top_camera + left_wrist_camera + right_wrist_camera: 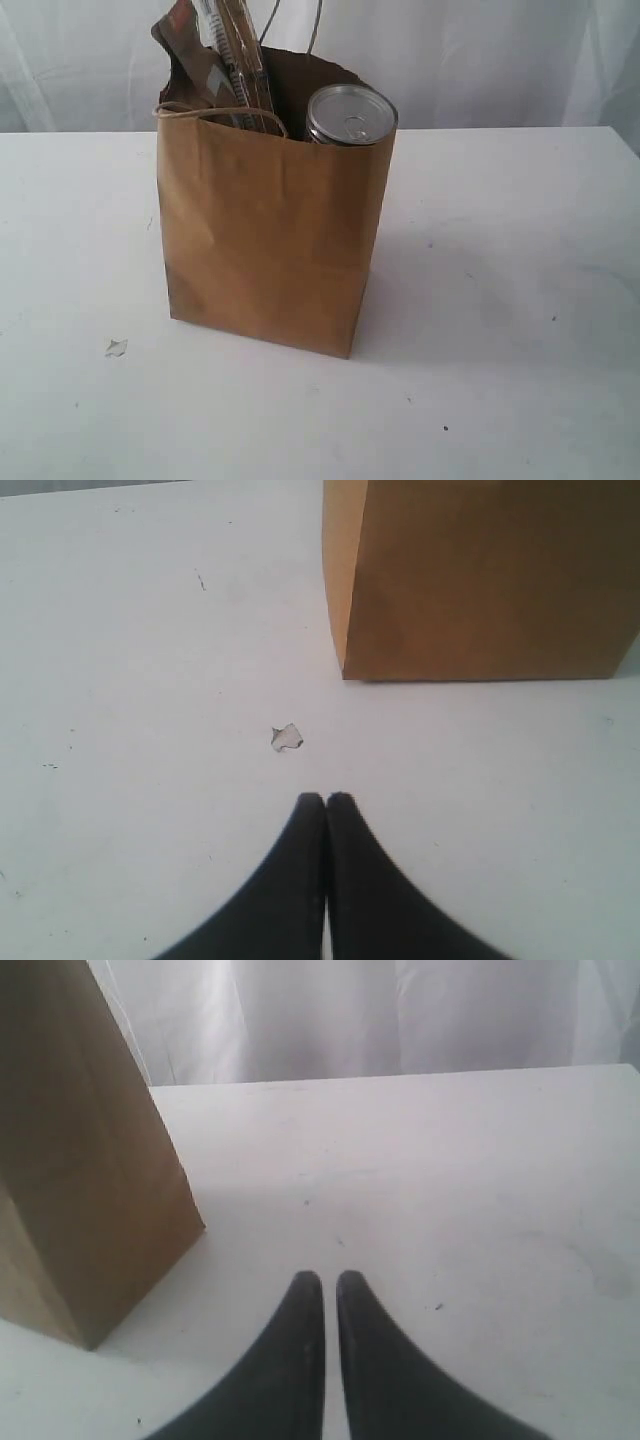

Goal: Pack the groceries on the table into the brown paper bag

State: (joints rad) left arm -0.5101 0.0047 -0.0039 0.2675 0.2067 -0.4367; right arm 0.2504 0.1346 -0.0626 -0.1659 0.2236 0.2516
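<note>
The brown paper bag [270,230] stands upright mid-table [500,300]. Out of its mouth stick a brown pouch [190,55], a clear spaghetti packet [240,60] and a can with a silvery pull-tab top. No grocery lies loose on the table; the other groceries are hidden. In the left wrist view my left gripper [325,798] is shut and empty above the tabletop, short of the bag's corner [480,580]. My right gripper [329,1277] is shut with a hairline gap, empty, beside the bag's side [70,1180]. Neither gripper shows in the exterior view.
A small crumpled clear scrap [116,347] lies on the table left of the bag, just ahead of my left fingertips [286,737]. A white curtain [500,60] hangs behind the table's far edge. The bag's cord handle [215,112] droops over its front rim.
</note>
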